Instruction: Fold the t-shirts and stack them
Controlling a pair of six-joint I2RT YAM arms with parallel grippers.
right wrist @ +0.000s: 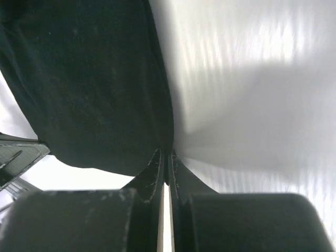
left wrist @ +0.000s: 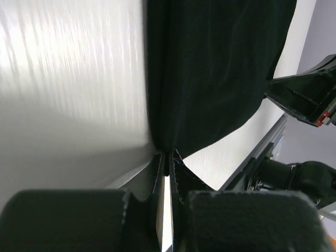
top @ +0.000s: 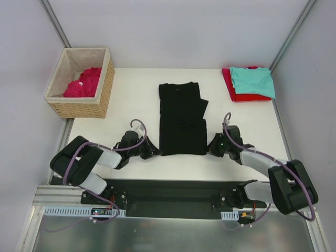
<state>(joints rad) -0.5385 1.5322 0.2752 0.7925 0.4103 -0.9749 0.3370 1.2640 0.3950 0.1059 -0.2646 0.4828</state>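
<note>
Left claw (left wrist: 167, 156), right claw (right wrist: 165, 156) pinch black shirt (top: 181, 118) hem; basket (top: 79, 108) top-view only.

The top camera sits high behind the arms and looks down on the whole bench (top: 131, 100), with the black shirt (top: 181, 118) in the middle. The left wrist camera looks past the left end effector (left wrist: 167, 156), very close to the shirt's near left corner. The right wrist camera looks past the right end effector (right wrist: 166, 156) at its near right corner. All three share the shirt.
</note>
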